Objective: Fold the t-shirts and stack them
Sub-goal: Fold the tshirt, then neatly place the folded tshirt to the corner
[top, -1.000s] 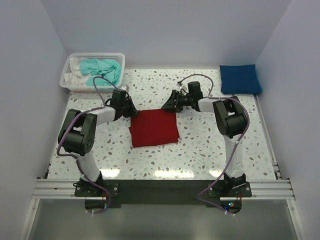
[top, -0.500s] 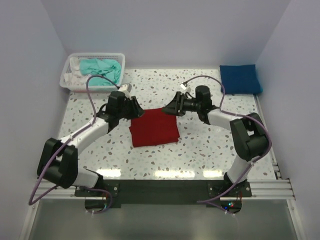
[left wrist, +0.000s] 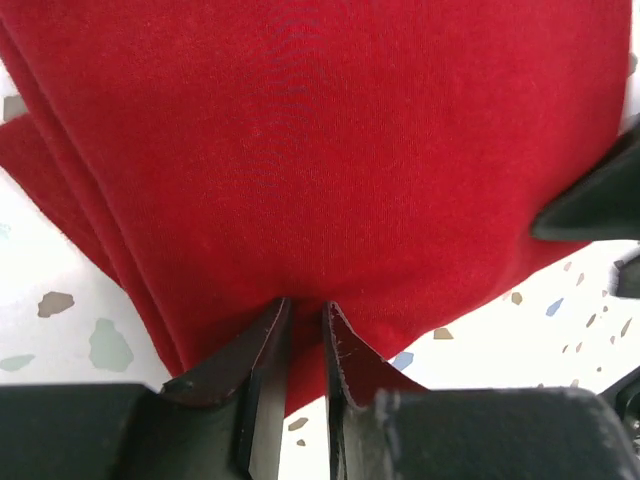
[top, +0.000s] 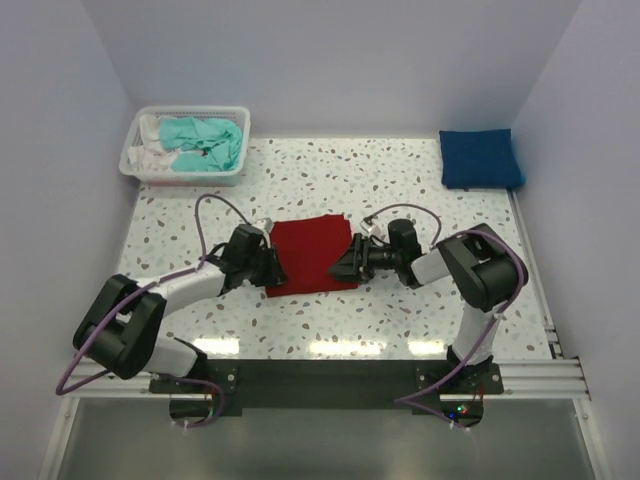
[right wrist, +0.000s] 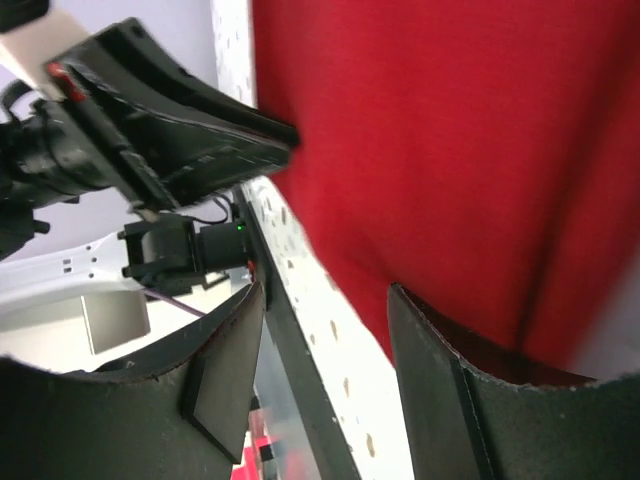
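Observation:
A deep red t-shirt, folded into a rectangle, lies flat mid-table. My left gripper sits low at its near left corner. In the left wrist view the red t-shirt fills the frame, and the left gripper stands nearly closed, over the cloth's near edge. My right gripper is at the near right corner. The right wrist view shows the right gripper open wide, straddling the edge of the red t-shirt. A royal blue t-shirt lies folded at the back right. A teal t-shirt is crumpled in the basket.
A white mesh basket stands at the back left corner, with pale cloth beside the teal shirt. Walls close in the table on the left, back and right. The black rail with both arm bases runs along the near edge.
Both grippers have come from the red shirt's far corners down to its near corners. The left jaws opened slightly. The shirt has barely shifted.

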`<state>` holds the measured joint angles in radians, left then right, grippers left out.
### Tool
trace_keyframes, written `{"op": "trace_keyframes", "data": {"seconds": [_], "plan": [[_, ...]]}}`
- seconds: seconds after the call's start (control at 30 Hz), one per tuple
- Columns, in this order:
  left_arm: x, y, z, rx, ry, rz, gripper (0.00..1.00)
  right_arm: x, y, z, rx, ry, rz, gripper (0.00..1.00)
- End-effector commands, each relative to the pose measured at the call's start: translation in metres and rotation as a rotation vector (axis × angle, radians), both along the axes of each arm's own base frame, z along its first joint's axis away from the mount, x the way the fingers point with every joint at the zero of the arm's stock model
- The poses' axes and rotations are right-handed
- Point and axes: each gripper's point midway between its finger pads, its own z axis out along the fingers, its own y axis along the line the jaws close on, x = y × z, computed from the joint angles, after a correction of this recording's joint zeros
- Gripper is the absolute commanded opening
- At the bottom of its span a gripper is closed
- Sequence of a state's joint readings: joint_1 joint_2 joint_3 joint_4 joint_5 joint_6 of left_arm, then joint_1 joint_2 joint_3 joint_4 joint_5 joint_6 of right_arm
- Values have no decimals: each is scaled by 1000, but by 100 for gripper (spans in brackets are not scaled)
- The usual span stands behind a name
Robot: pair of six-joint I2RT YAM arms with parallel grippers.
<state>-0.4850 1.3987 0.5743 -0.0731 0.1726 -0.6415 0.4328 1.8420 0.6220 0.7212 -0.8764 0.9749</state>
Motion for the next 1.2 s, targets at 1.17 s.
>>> {"op": "trace_keyframes", "data": {"seconds": [1.17], "plan": [[-59,46,-36,12,132,243,17,11,-4,-13,137,-21,-101,56]]}}
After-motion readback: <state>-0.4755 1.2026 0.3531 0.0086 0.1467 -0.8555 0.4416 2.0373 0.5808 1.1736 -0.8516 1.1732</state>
